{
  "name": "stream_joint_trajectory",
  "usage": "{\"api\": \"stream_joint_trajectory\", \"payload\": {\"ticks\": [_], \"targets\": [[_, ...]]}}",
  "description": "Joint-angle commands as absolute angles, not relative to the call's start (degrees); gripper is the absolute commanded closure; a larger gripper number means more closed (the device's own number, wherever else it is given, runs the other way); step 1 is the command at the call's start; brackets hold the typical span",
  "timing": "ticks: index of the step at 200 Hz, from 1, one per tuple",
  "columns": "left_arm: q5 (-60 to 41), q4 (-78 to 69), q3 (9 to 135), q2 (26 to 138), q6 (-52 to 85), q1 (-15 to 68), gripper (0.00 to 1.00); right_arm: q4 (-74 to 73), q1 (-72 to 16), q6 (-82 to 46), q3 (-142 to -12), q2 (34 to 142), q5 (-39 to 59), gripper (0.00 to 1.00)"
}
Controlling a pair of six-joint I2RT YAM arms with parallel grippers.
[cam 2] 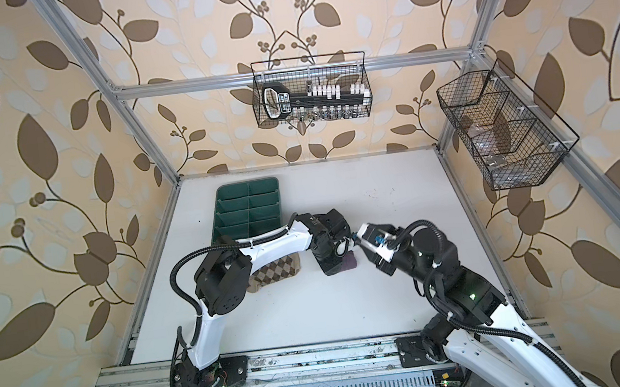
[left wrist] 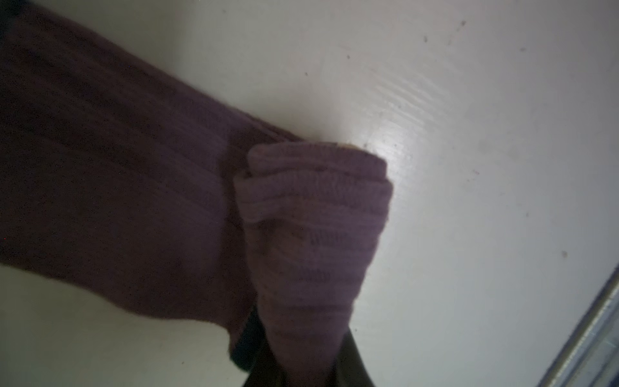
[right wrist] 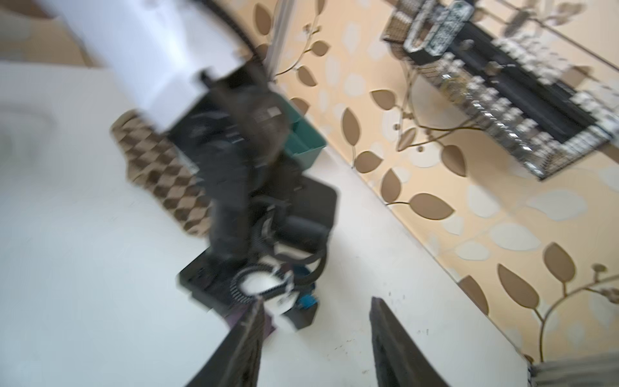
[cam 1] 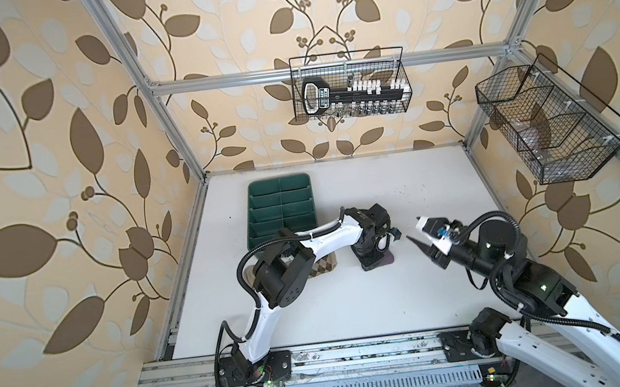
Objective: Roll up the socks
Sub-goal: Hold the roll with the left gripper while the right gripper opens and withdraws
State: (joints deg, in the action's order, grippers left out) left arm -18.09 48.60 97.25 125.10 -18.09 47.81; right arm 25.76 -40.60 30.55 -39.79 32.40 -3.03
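Observation:
The purple sock [left wrist: 311, 214] lies on the white table with one end folded up into a thick bundle. My left gripper [left wrist: 301, 355] points straight down and is shut on that bundle; in both top views only a purple edge [cam 1: 387, 259] [cam 2: 350, 262] shows beside the left gripper [cam 1: 375, 262]. The tan argyle sock [cam 1: 323, 267] [cam 2: 276, 273] [right wrist: 160, 174] lies flat under the left arm, partly hidden. My right gripper [cam 1: 417, 232] [right wrist: 318, 301] hovers just right of the purple sock, open, with nothing between its fingers.
A green divided tray [cam 1: 279, 182] [cam 2: 245, 188] stands at the back left of the table. Two black wire baskets hang on the frame, one on the back wall [cam 1: 351, 85] and one on the right [cam 1: 549, 121]. Aluminium rails edge the table.

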Motion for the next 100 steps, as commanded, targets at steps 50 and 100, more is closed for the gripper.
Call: {"api": "stream_joint_trajectory", "payload": {"ticks": [50, 100], "targets": [[-25.4, 57.9, 98.3, 134.5, -14.9, 45.1, 0.85, 22.6, -53.5, 42.9, -35.4, 60.3, -23.8, 0.44], [-26.4, 57.3, 97.3, 134.5, -14.9, 44.7, 0.85, 4.7, -48.8, 49.2, -34.2, 73.1, -20.4, 0.40]]}}
